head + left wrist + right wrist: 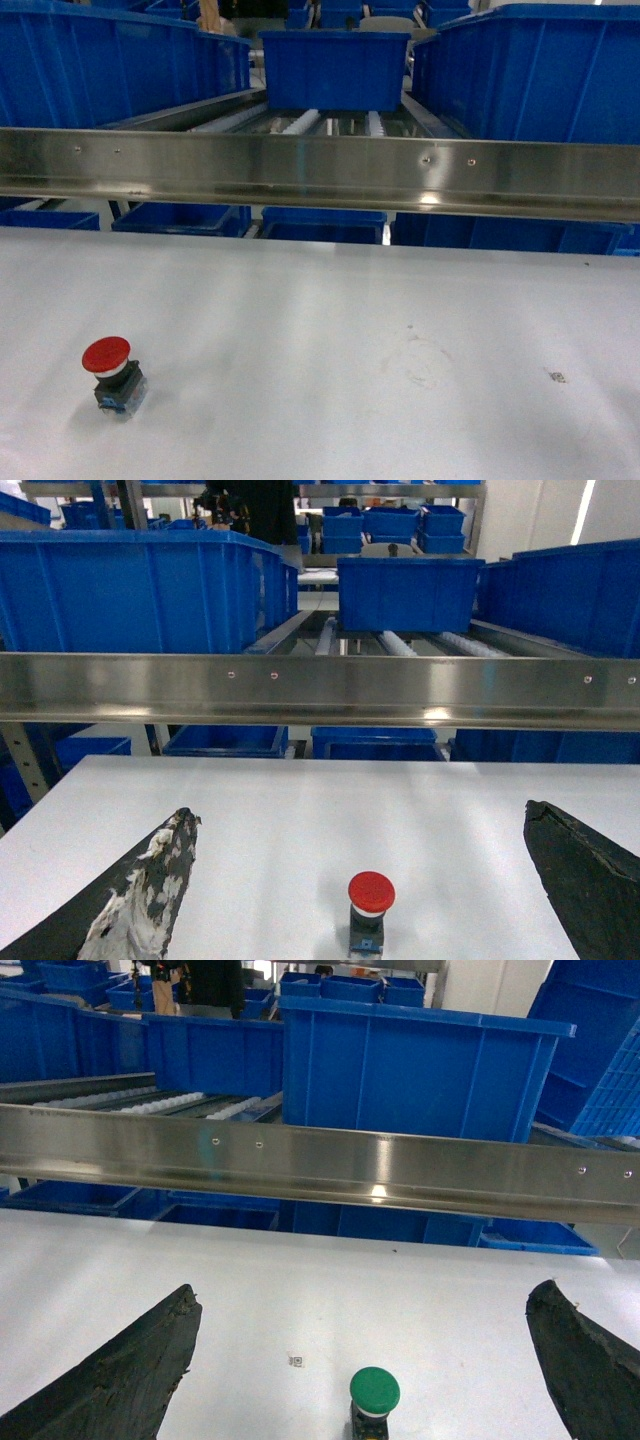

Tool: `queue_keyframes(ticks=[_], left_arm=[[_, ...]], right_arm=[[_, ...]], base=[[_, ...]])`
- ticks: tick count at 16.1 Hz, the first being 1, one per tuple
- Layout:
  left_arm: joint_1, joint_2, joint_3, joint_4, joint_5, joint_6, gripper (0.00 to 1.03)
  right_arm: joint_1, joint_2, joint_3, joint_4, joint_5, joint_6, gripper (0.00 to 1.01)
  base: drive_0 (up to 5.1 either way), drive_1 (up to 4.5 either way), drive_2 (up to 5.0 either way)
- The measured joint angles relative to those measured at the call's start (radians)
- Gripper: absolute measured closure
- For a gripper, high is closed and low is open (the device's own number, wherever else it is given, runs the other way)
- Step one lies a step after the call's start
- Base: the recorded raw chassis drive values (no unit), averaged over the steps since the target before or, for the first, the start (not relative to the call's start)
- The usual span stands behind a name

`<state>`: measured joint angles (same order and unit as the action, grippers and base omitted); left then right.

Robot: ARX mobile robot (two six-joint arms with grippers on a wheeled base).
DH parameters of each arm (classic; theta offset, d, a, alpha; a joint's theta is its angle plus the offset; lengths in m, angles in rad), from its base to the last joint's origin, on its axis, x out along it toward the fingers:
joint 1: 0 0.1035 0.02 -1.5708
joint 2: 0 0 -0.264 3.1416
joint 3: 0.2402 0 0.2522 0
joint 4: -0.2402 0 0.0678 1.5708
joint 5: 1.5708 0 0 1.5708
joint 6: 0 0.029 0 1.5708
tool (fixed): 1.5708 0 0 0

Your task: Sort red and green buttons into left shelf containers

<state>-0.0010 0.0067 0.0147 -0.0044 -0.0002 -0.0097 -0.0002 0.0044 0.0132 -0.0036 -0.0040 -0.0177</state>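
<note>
The red button [108, 365] stands upright on the white table [330, 330] at the near left, red mushroom cap on a black-and-clear body. In the left wrist view the red button [371, 895] sits low between the wide-apart fingers of my left gripper [358, 812], which is open and touches nothing. The green button [375, 1392] stands upright on the table, low between the spread fingers of my open right gripper [364, 1288]. The head view shows neither the green button nor a gripper. A large blue container [110, 60] sits on the shelf's left side.
A steel rail [320, 170] runs across the shelf front, between the table and the bins. Behind it a smaller blue bin [335, 65] sits on rollers in the middle and a big one [540, 70] on the right. More blue bins [185, 218] sit below the rail.
</note>
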Motion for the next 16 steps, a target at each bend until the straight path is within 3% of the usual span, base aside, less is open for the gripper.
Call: queue_keyframes(ticks=[16], left_arm=[[0.000,0.000,0.000,0.000,0.000,0.000,0.05]], right_arm=[[0.000,0.000,0.000,0.000,0.000,0.000,0.03]], base=[[0.0,0.00,0.0]])
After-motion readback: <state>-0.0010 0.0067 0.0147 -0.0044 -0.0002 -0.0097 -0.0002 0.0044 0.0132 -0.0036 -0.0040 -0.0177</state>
